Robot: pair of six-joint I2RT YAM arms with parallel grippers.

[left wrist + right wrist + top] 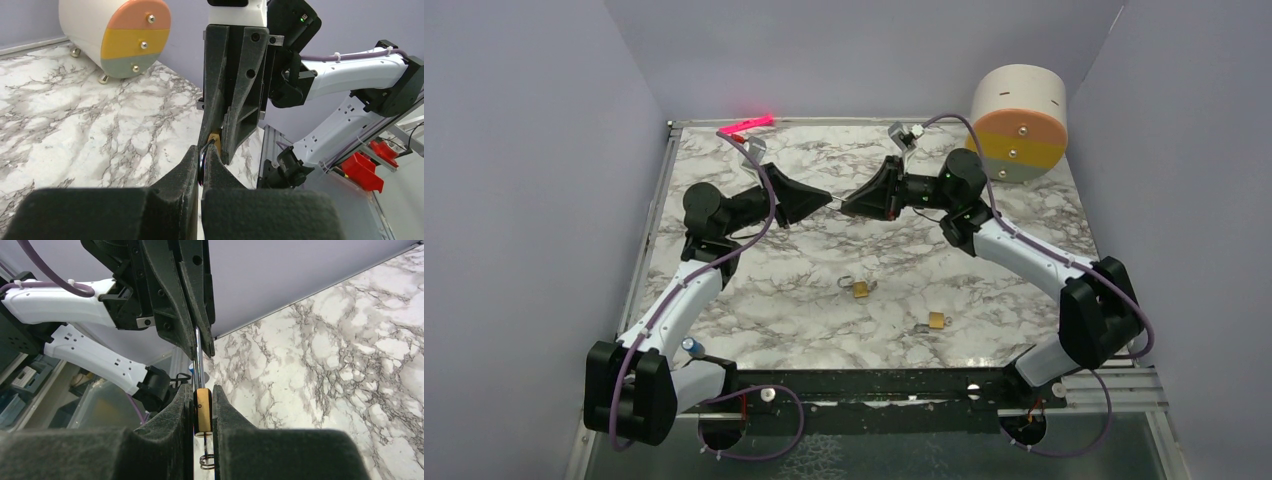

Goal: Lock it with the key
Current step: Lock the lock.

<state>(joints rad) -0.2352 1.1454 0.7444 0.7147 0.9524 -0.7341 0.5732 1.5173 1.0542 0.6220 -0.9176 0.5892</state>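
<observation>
My right gripper [203, 390] is shut on the body of a small brass padlock [203, 410], held in the air over the table's middle. The padlock's silver shackle [198, 357] runs from the body into my left gripper [204, 151], which is shut on it. In the top view the two grippers meet tip to tip, the left gripper [816, 201] and the right gripper [856, 203]. The thin silver key [205, 441] sticks out of the padlock's underside, with a small wire ring at its end. In the left wrist view only a sliver of the brass body [215, 136] shows.
Two more brass padlocks lie on the marble table [754, 300], one mid-table [860, 289] and one nearer the front right [936, 321]. A round drum with an orange, yellow and grey face [1019, 120] stands at the back right. A pink object [749, 125] lies at the back edge.
</observation>
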